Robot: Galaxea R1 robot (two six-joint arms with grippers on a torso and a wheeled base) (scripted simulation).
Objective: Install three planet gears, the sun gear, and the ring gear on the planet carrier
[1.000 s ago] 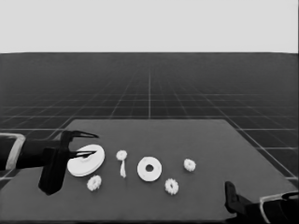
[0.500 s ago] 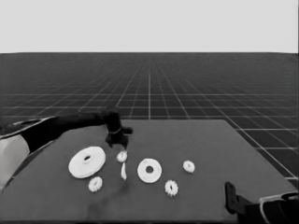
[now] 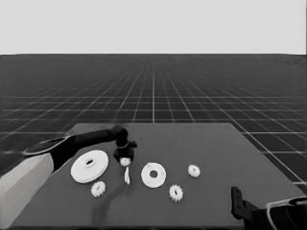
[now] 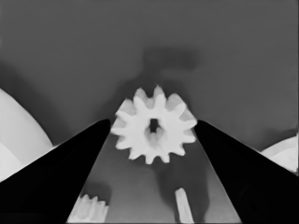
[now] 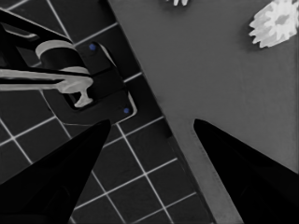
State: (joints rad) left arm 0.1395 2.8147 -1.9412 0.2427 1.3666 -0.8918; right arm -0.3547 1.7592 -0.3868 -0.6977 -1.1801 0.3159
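We see the left gripper [image 3: 124, 155] reached out over the table [image 3: 216, 143], between the larger round part [image 3: 89, 166] and the smaller round part [image 3: 153, 175]. In the left wrist view its two fingers [image 4: 70, 163] stand apart on either side of a small toothed gear [image 4: 154, 125], whose teeth come right up to both finger edges; we cannot tell whether the fingers press on it or only flank it. In the head view this gear shows as a white spot just under the gripper, at the upper end of a separate stemmed piece [image 3: 127, 177], which lies on the table with its thin end pointing toward the gear. The larger round part lies just left of the gripper, tilted a little, and a gear [image 3: 98, 189] sits near its lower side. The smaller round part lies flat with its dark centre hole bare and no gear on it. Two more gears lie apart from it, one [image 3: 194, 170] to its right and one [image 3: 176, 192] nearer the front edge. The right gripper [image 3: 237, 203] waits at the lower right corner; its wrist view shows its fingers [image 5: 60, 172] spread wide over the table's corner and the floor grid, with nothing between them.
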